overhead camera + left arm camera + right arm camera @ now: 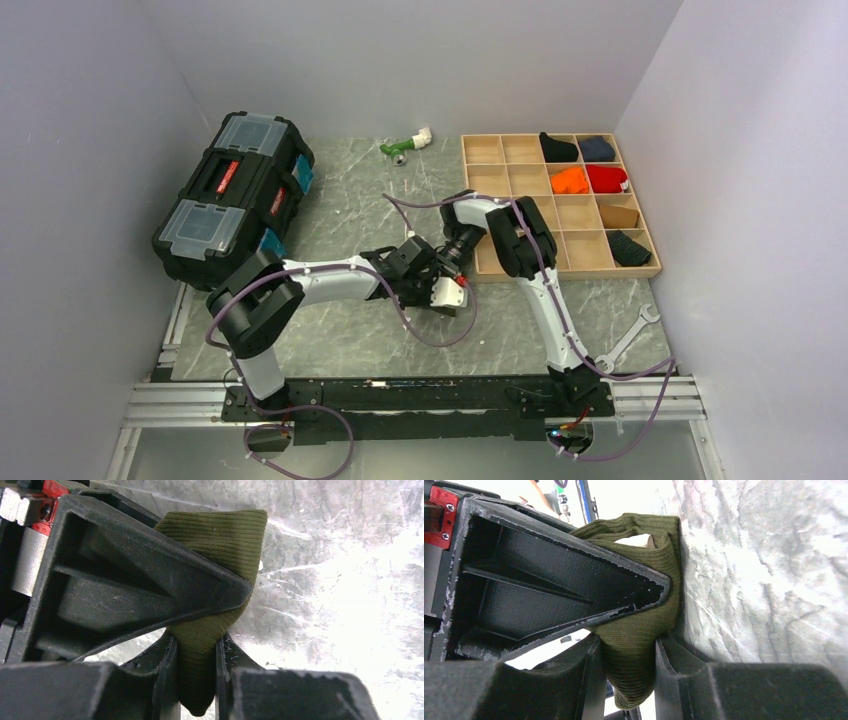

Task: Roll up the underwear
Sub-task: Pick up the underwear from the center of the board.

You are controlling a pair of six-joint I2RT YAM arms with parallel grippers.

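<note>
Grey marble table (350, 340), white walls. Underwear (215, 545) bunched, olive; long axis unclear. Left gripper (197, 645), right gripper (629, 645) both clamped on it.

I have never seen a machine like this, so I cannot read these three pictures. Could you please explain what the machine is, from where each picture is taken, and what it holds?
These are two robot arms bolted to the near edge of a marble-patterned table. The wide picture comes from a camera above and behind them. The other two come from a camera on each wrist, looking along its own fingers.

On the table lie a black toolbox, a wooden tray with rolled cloths in some cells, a wrench and a small green and white object.

The left gripper and the right gripper meet at the middle. Each is shut on the underwear, an olive-green ribbed cloth, pinched between its fingers.
</note>
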